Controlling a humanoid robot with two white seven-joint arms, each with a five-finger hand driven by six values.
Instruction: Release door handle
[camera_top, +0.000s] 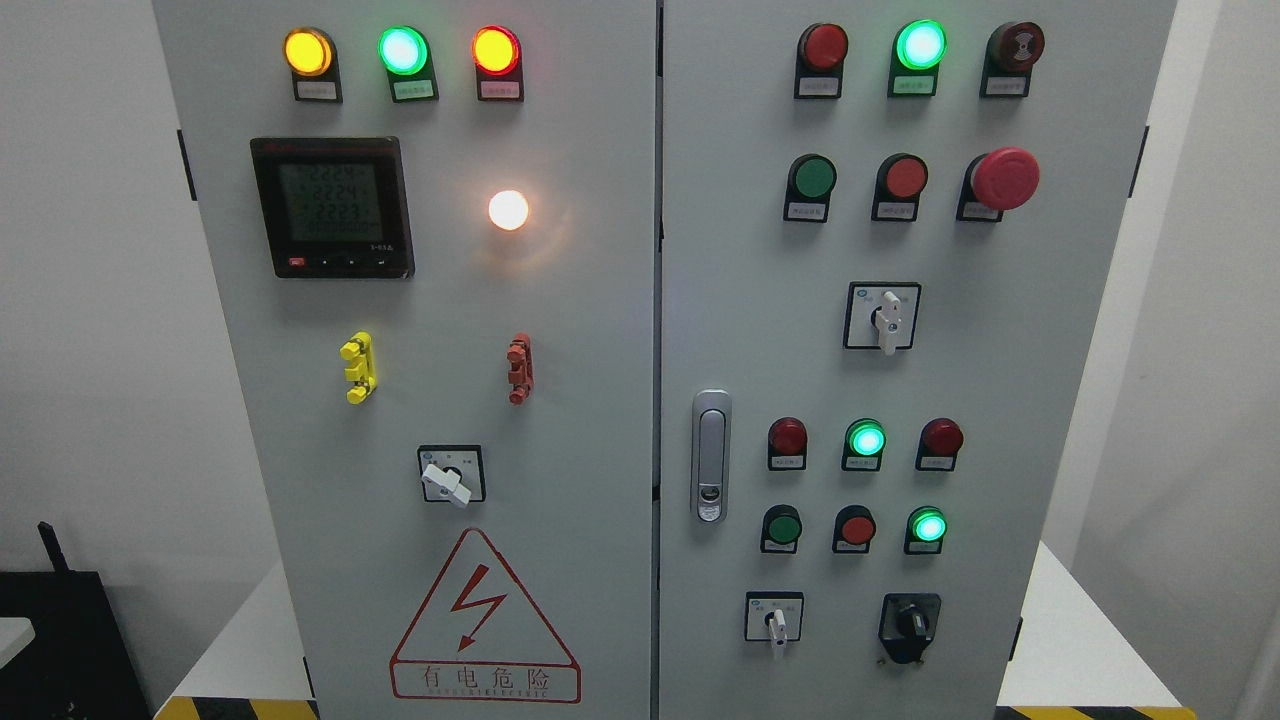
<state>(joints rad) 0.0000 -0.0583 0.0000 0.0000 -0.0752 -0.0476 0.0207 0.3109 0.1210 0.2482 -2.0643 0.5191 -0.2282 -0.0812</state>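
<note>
Neither hand shows in the head view, so how far either is open cannot be told. The silver metal door handle (710, 456) sits upright and flush at the left edge of the right-hand door of the grey steel electrical cabinet (600, 300), nothing touching it. Both doors are shut. The cabinet stands on a white floor (1070, 640).

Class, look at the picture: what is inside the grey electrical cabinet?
Nothing inside shows: both doors of the cabinet are shut. Only the fronts are visible, with lamps, switches, a meter and the door handle.
</note>
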